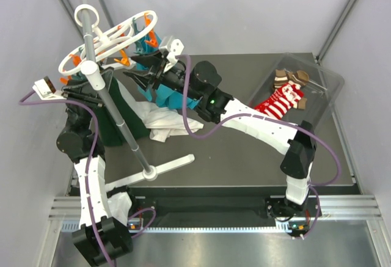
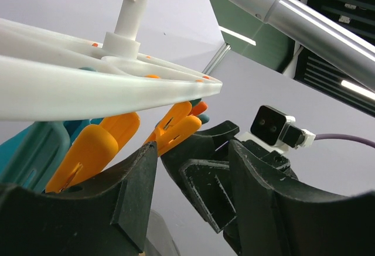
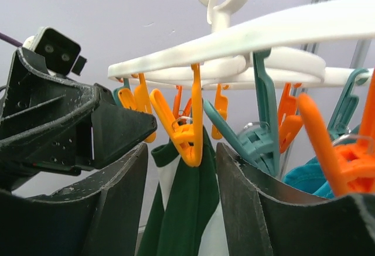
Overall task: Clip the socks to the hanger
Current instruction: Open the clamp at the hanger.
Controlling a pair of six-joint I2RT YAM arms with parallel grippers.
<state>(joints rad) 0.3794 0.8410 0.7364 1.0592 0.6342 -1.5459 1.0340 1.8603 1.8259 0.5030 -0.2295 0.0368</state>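
Crowding hanger [image 3: 281,30] rim, right end effector [image 3: 179,168].

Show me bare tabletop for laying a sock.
Free: front-centre of the dark grey table, between the white cloth, the white stand foot and the right arm; the back strip left of the clear plastic bin. Crowded: back-left, under the white ring hanger.
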